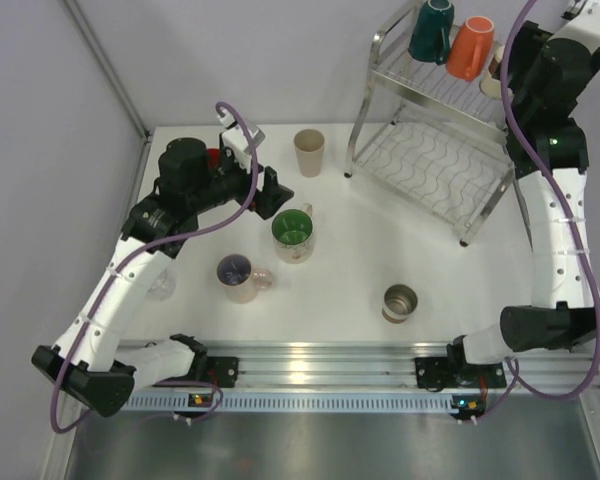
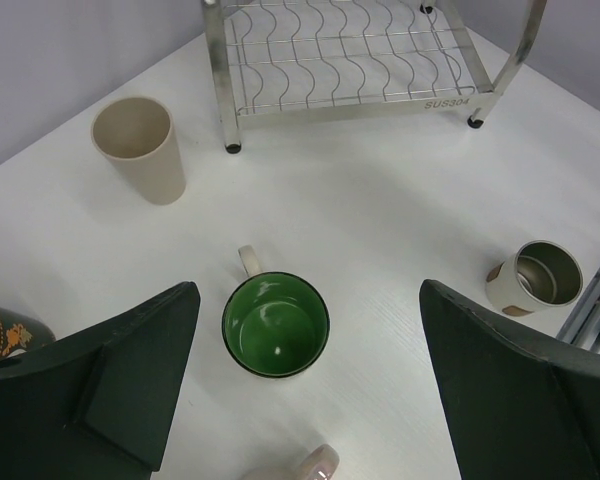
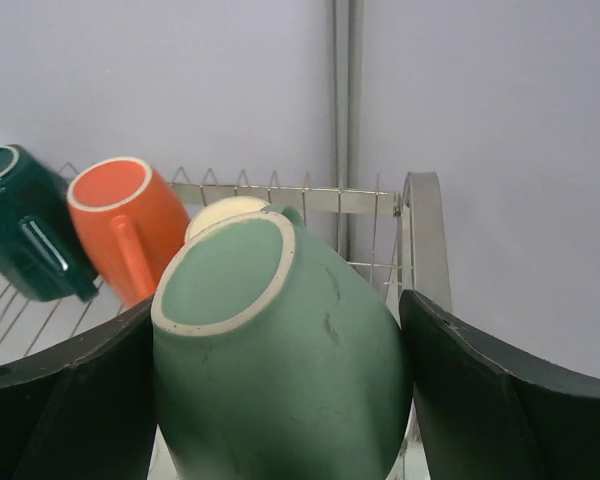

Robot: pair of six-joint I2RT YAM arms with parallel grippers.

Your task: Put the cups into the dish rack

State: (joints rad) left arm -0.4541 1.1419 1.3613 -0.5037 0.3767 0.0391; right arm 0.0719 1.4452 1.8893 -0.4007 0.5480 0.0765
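Observation:
The dish rack (image 1: 430, 160) stands at the back right, with a dark teal cup (image 1: 432, 30), an orange cup (image 1: 470, 48) and a beige cup (image 1: 493, 75) on its top tier. My right gripper (image 3: 275, 320) is shut on a mint cup (image 3: 280, 370), bottom up, over that tier beside the beige cup. My left gripper (image 2: 307, 290) hangs open above a green-lined mug (image 2: 275, 325) on the table. Also on the table are a beige tumbler (image 1: 309, 152), a pinkish mug (image 1: 240, 276), a steel cup (image 1: 400, 302) and a red cup (image 1: 213, 157).
The rack's lower shelf (image 2: 340, 60) is bare wire. A metal rail (image 1: 310, 365) with both arm bases runs along the near edge. A wall with a vertical post (image 3: 342, 100) stands behind the rack.

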